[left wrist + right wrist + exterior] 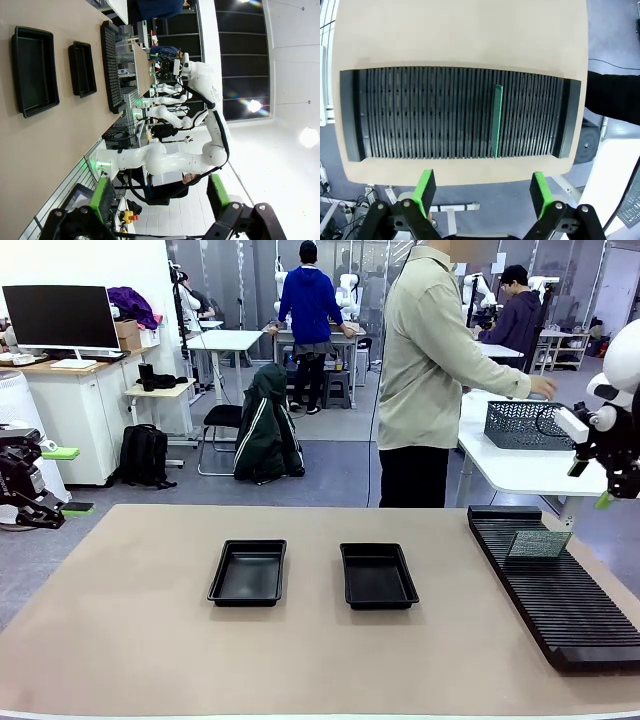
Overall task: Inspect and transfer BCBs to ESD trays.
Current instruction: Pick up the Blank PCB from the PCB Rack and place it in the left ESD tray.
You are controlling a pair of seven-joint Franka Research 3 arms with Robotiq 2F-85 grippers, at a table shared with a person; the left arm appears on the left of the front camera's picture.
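In the ribbed black rack [560,610] on the table's right, one BCB [538,543] stands upright in a slot. It's edge-on from the right wrist, so any print is unreadable. The ESD trays [248,572] [378,576] sit mid-table on the tan tabletop [130,640]. The left gripper [68,480] and right gripper [590,484] hang at the sides, jaws spread wide, holding nothing.

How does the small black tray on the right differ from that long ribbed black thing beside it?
The tray is short; the rack is far longer. The tray has a smooth floor and raised rim; the rack is all narrow slots. The tray is empty; the rack holds one green board standing on edge. Both are black and lie flat on the table.
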